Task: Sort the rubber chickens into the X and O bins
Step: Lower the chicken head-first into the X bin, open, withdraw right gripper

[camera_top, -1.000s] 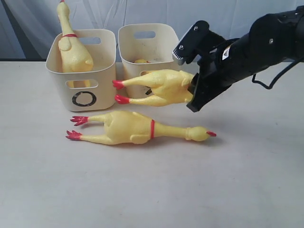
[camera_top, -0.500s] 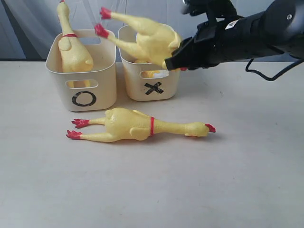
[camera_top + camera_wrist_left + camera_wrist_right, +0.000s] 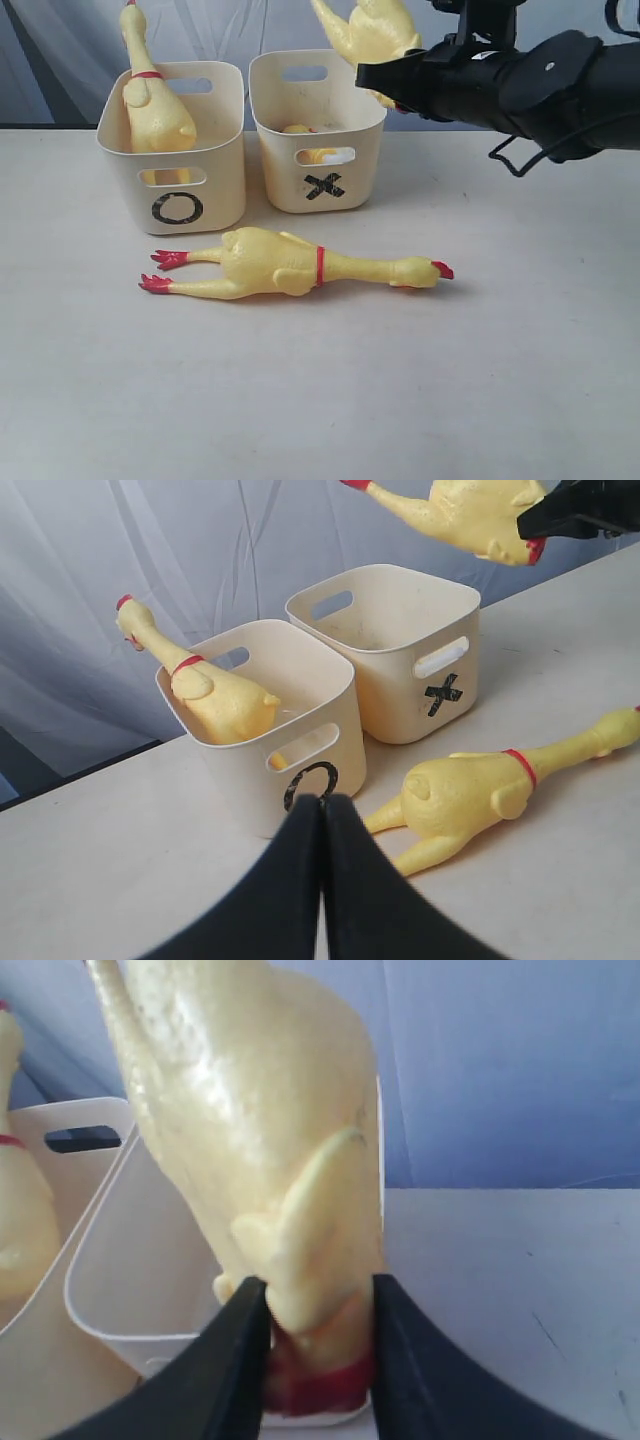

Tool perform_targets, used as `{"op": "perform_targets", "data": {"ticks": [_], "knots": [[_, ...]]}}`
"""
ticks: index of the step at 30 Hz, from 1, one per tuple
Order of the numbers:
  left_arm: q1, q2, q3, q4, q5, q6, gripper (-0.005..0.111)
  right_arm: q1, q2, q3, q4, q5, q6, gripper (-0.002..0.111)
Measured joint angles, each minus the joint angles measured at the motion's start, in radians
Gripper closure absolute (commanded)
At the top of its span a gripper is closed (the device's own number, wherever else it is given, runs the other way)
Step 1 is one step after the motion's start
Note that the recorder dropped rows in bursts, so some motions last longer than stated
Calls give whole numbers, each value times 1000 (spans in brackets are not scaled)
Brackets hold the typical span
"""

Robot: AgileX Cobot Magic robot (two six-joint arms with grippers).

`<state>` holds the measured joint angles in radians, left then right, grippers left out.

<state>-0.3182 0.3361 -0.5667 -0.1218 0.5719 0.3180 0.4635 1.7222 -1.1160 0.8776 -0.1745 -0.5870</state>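
Right gripper (image 3: pixel 315 1355) clamped on chicken (image 3: pixel 372 28) at neck band, feet up, raised near X bin (image 3: pixel 285 150). Step: delivery. Next: centre over opening, lower, release. Left gripper (image 3: pixel 322 815) closed, empty.

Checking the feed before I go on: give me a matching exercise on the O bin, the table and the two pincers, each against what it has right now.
Things:
1. O bin
2. table
3. right pincer
4. left pincer

States:
a. shut, with nothing in it
b. bears the lying chicken, stretched out flat
c. holds the upright chicken, head sticking out above the rim
d. shut on the lifted chicken, up in the air

Pairs: 1-c, 2-b, 3-d, 4-a
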Motion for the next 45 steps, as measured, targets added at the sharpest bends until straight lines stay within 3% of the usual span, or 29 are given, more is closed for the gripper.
{"op": "perform_targets", "data": {"ticks": [21, 33, 35, 42, 45], "knots": [[0, 0, 0, -14, 0, 0, 107, 10, 290, -349, -40, -19, 160, 109], [0, 0, 0, -14, 0, 0, 107, 18, 378, -418, -40, 37, 160, 109], [0, 0, 0, -14, -2, 0, 107, 18, 381, -418, -40, 40, 160, 105], [0, 0, 0, -14, -2, 0, 107, 18, 381, -418, -40, 59, 160, 69], [0, 0, 0, -14, -2, 0, 107, 18, 381, -418, -40, 62, 160, 69]]}}
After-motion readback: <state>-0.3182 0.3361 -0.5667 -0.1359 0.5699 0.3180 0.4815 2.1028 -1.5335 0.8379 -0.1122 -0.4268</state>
